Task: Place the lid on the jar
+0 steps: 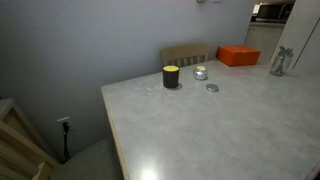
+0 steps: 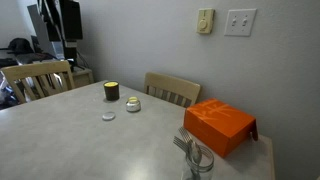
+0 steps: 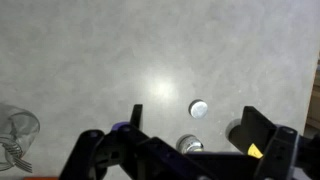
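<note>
The lid (image 1: 212, 88) is lying flat on the pale surface (image 1: 200, 130), just beside the jar (image 1: 200, 72) but not touching it, so it is sitting free for a pick from above. The jar is standing upright and uncovered near a dark cylinder (image 1: 171, 76) with a yellow top, which is crowding it a little on that side. In the wrist view the claw (image 3: 193, 115) is hanging well above the lid with its fingers (image 3: 136, 115) spread wide and nothing between them, apparently lining up for a descent. An orange box (image 2: 220, 125) and a glass of forks (image 2: 195, 158) are sitting well apart from these. A wooden chair (image 2: 172, 88) is standing against the surface, and a light switch (image 2: 240, 22) is showing on the grey wall (image 2: 150, 40).
</note>
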Robot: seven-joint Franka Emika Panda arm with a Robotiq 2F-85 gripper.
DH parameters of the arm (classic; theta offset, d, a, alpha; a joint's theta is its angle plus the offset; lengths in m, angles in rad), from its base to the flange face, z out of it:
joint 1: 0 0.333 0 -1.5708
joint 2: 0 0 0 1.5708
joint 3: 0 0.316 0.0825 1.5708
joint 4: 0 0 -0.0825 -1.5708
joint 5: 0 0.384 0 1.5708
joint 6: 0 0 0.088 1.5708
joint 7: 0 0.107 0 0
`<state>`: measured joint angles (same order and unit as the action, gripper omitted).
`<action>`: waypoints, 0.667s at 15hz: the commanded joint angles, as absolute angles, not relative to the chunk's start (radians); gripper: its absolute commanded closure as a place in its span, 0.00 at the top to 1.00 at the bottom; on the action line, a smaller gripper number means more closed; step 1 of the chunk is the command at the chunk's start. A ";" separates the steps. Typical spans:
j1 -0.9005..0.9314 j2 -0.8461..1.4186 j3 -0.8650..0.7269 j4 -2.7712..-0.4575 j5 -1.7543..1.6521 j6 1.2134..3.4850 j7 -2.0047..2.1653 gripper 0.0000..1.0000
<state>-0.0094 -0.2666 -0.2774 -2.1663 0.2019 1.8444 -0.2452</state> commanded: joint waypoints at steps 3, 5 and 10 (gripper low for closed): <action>-0.034 -0.229 -0.222 -2.131 0.217 1.841 -0.253 1.00; -0.008 -0.192 -0.184 -2.094 0.218 1.843 -0.263 1.00; 0.049 -0.068 -0.059 -1.974 0.202 1.837 -0.258 1.00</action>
<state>0.0316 -0.1664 -0.1089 -2.0667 0.2027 1.8466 -0.2447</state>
